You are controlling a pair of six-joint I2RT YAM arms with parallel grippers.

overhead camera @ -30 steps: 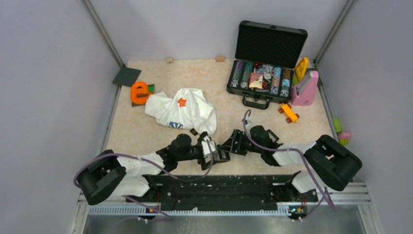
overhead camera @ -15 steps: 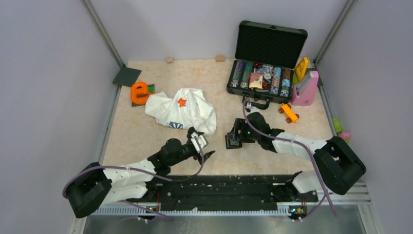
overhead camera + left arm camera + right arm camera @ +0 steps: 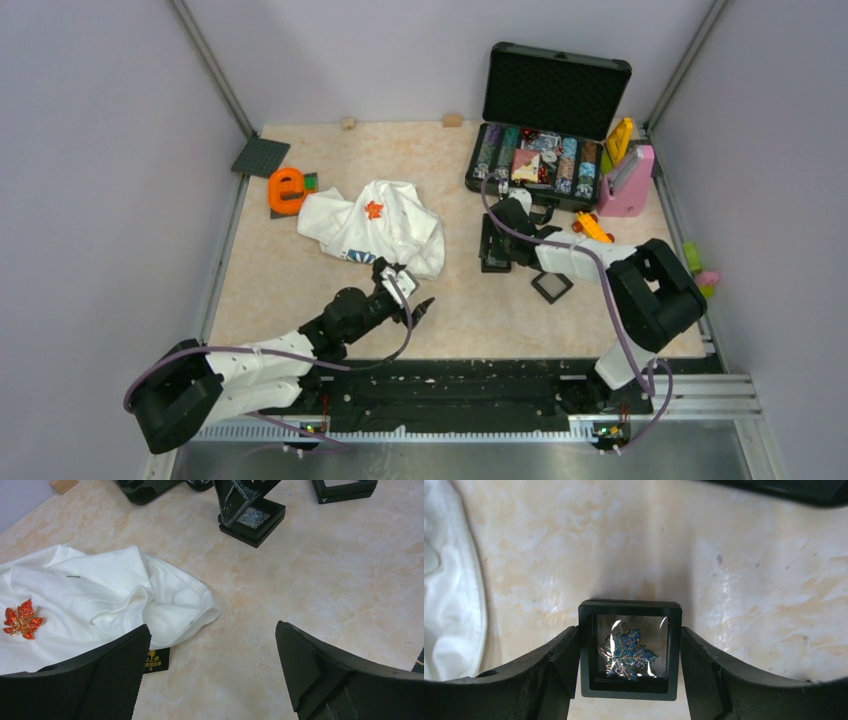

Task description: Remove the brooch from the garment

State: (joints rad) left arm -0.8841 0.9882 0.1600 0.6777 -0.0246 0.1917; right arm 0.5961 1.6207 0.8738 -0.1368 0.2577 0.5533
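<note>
The crumpled white cloth T-shirt with a blue flower print (image 3: 385,228) lies left of centre on the beige marbled bench (image 3: 300,280). The orange-red maple-leaf brooch (image 3: 21,621) is pinned flat on its upturned face. The left gripper (image 3: 211,630) hangs just off the shirt's near hem, jaws spread wide, holding nothing and clear of the cloth. Over to the right, the right gripper (image 3: 629,630) is clamped on a small black square box with a clear lid (image 3: 630,689), one finger pressed to each side. A blue leaf-shaped brooch (image 3: 626,652) shows inside it. I cannot tell whether that box rests on the bench or is lifted off it. A second small black square box (image 3: 551,287) sits on the bench beside that arm.
</note>
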